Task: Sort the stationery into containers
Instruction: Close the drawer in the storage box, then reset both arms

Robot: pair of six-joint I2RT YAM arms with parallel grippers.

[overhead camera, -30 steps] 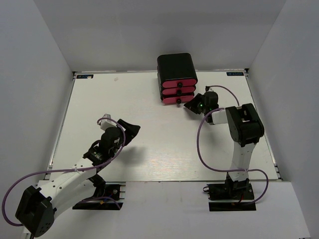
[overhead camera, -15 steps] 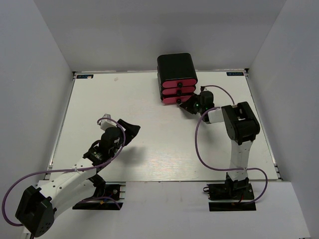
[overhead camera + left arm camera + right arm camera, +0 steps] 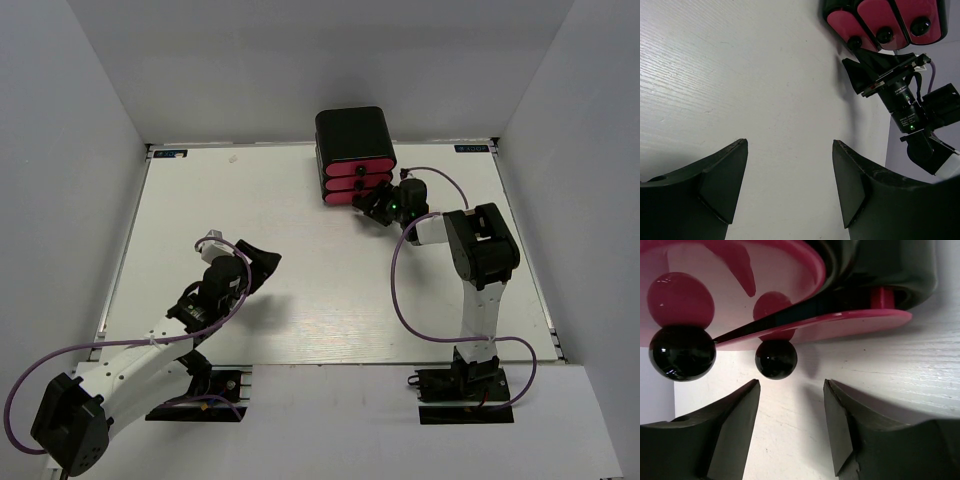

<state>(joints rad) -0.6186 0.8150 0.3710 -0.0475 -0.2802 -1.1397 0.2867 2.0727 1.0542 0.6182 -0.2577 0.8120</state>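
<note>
Hovering just before the black box point(image 3: 352, 135) of pink drawers point(image 3: 340, 184) at the far edge of the table point(image 3: 330, 290), the right gripper point(image 3: 375, 212) leaves the left gripper point(image 3: 262, 262) open tabletop. Left wrist: fingers point(image 3: 715, 175) spread above white surface. Right wrist: fingers point(image 3: 730, 425) spread, lowest knob point(image 3: 776, 359) just ahead, untouched.

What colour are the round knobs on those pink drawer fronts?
Glossy black; the round knobs show best in the right wrist view.

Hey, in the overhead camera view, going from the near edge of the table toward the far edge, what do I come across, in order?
Left tool → right tool → black box of pink drawers.
</note>
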